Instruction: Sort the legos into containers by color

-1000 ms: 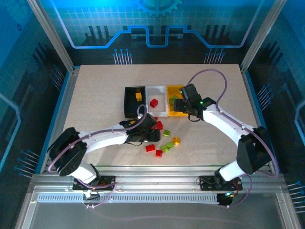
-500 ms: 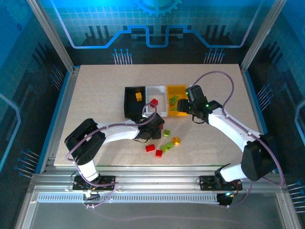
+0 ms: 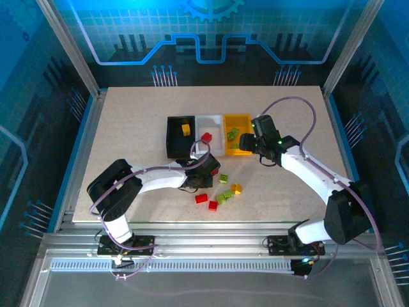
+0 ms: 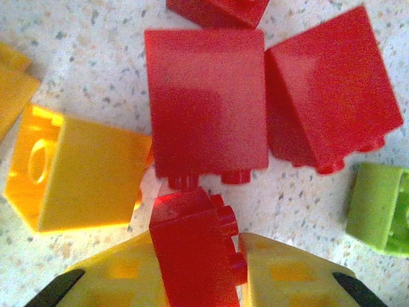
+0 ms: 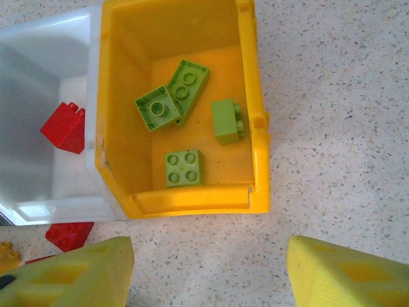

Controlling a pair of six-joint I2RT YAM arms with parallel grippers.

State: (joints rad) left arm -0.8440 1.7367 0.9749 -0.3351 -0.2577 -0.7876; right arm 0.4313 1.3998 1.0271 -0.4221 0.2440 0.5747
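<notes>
Found left gripper [image 4: 201,259] pinching red brick [image 4: 192,246], low over loose bricks [image 3: 220,195] on the near side of white bin [image 3: 209,117]. Judged drop spot lay just beyond the gripper, nearest this arm. Read brick's long axis as running along the fingers, studs sideways against one pad. Logged right gripper [image 5: 211,268] spread, empty, just right of white bin, above yellow bin [image 5: 259,128].

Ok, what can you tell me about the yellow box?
The yellow box is shiny plastic, rectangular and open on top. It stands upright on the speckled table. Four green bricks lie loose on its floor, one tipped on its side. One long wall sits against the white box. The right hand hangs open just in front of it, not touching.
</notes>
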